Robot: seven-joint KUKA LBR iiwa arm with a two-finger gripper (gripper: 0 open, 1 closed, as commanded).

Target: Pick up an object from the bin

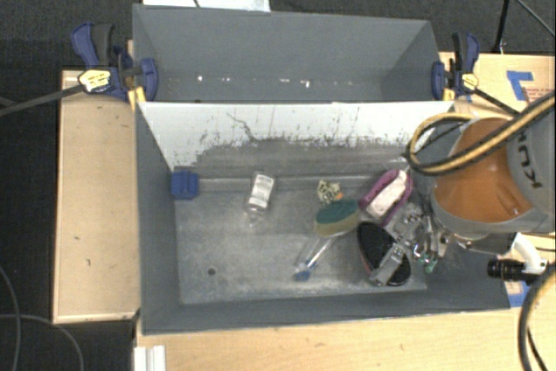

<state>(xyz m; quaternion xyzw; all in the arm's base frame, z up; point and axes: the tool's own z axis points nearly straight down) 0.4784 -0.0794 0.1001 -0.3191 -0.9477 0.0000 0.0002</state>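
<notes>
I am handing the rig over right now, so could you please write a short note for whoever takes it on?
Pincer: low in the bin's near right corner, at a black rounded object; whether it grips it cannot be told.
Nearby: a pink-and-white thing just behind, and a round green-topped pad to the left.
Further left: a clear stick with a blue tip, a small clear bottle and a blue block by the left wall.
Done: the arm is down at the black object; nothing is seen lifted.
Left: secure one thing and lift it out.
</notes>
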